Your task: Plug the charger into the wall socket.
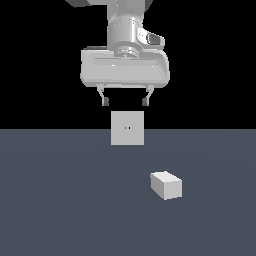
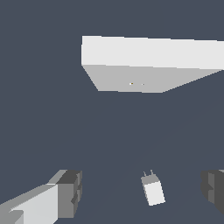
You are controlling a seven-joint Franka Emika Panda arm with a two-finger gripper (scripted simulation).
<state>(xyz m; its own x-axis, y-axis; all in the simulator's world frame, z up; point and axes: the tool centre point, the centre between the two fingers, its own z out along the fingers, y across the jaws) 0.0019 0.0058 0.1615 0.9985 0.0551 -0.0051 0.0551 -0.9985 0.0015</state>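
The charger (image 1: 166, 184) is a small light grey-white block lying on the dark floor, toward the exterior view's right and nearer the camera than the socket. In the wrist view the charger (image 2: 152, 189) shows two thin prongs at one end. The wall socket (image 1: 127, 128) is an upright light grey square plate with two tiny dark holes; it also shows in the wrist view (image 2: 140, 78). My gripper (image 1: 125, 102) hangs open and empty high above the floor, over the socket. Its fingers (image 2: 70, 192) stand wide apart, the charger seen between them far below.
The dark grey-blue floor (image 1: 60, 200) spreads flat around both things. Nothing else stands on it. The background beyond is black.
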